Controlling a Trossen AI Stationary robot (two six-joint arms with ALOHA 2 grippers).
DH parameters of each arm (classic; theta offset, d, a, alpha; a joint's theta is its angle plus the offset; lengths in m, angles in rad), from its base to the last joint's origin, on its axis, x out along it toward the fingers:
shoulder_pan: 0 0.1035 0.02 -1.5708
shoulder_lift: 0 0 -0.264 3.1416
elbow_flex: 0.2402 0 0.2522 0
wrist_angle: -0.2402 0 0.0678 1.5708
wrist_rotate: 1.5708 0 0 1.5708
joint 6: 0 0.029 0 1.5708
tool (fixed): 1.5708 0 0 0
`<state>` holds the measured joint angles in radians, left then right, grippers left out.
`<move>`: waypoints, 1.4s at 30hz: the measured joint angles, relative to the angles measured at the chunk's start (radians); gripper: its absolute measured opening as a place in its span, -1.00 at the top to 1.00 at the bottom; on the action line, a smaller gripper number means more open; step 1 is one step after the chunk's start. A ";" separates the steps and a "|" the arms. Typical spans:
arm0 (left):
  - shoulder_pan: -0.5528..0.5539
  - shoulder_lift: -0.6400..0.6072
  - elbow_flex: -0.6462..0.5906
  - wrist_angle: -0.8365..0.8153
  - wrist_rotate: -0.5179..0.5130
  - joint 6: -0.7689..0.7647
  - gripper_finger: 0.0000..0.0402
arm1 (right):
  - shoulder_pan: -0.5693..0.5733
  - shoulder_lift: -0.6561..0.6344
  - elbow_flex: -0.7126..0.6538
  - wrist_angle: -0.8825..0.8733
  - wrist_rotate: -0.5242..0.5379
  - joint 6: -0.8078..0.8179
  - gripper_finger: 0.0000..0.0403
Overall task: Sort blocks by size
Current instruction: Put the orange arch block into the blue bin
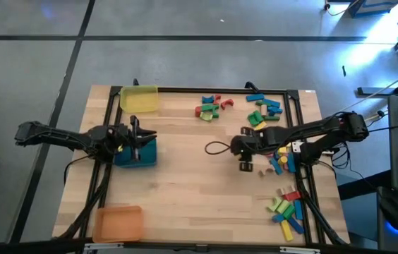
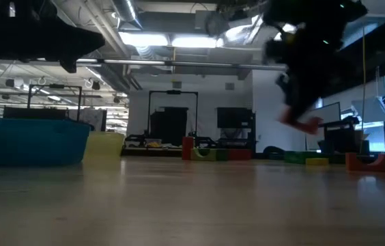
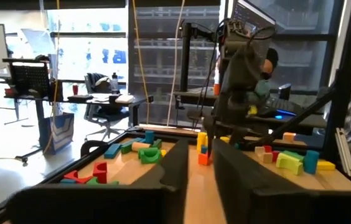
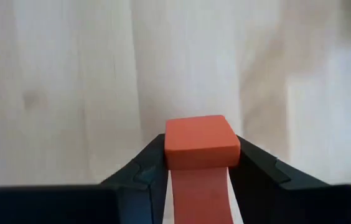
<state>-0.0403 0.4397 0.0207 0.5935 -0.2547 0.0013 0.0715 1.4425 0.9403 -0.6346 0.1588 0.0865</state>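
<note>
My right gripper (image 1: 245, 161) hangs over the middle of the table, shut on a red block (image 4: 200, 144). The low view shows this block (image 2: 308, 125) clear of the tabletop under the gripper (image 2: 300, 113). My left gripper (image 1: 142, 137) waits above the blue tray (image 1: 147, 158) at the left. Its fingers (image 3: 169, 171) stand a little apart, with nothing between them. Loose blocks lie in groups at the far edge (image 1: 209, 107), the far right (image 1: 266, 111), the right (image 1: 282, 161) and the near right (image 1: 287, 210). My right gripper pinches the red block between its two fingers, which press on two opposite sides (image 4: 170, 152). The fingers slant steeply down from above. The block's end face (image 4: 200, 142) sticks out past the fingertips, and the block is lifted clear of the table.
A yellow tray (image 1: 140, 100) stands at the far left and an orange tray (image 1: 118, 224) at the near left corner. A black cable loop (image 1: 216, 148) sticks out in the air from my right gripper. Bare wood stretches across the table's middle and near side.
</note>
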 joint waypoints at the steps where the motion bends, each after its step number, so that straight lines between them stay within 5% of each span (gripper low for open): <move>1: 0.004 0.000 0.004 -0.005 0.000 -0.003 0.56 | 0.000 0.000 0.001 0.059 0.009 -0.014 0.32; 7: 0.010 0.035 0.065 -0.032 0.000 0.018 0.10 | -0.014 0.000 -0.019 0.483 0.015 -0.074 0.31; 12: 0.010 0.149 0.148 -0.113 0.000 0.009 -0.10 | -0.028 0.003 -0.050 0.794 0.030 -0.119 0.31; 26: -0.024 0.575 0.378 -0.090 0.049 -0.002 -0.07 | -0.026 0.129 -0.052 1.243 -0.072 -0.185 0.31; 42: -0.070 0.840 0.561 -0.066 0.062 -0.004 -0.07 | -0.006 0.200 -0.051 1.404 -0.142 -0.190 0.31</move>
<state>-0.1108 1.2799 0.5817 0.5279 -0.1928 -0.0031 0.0650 1.6424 0.8894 0.7696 0.0168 -0.1030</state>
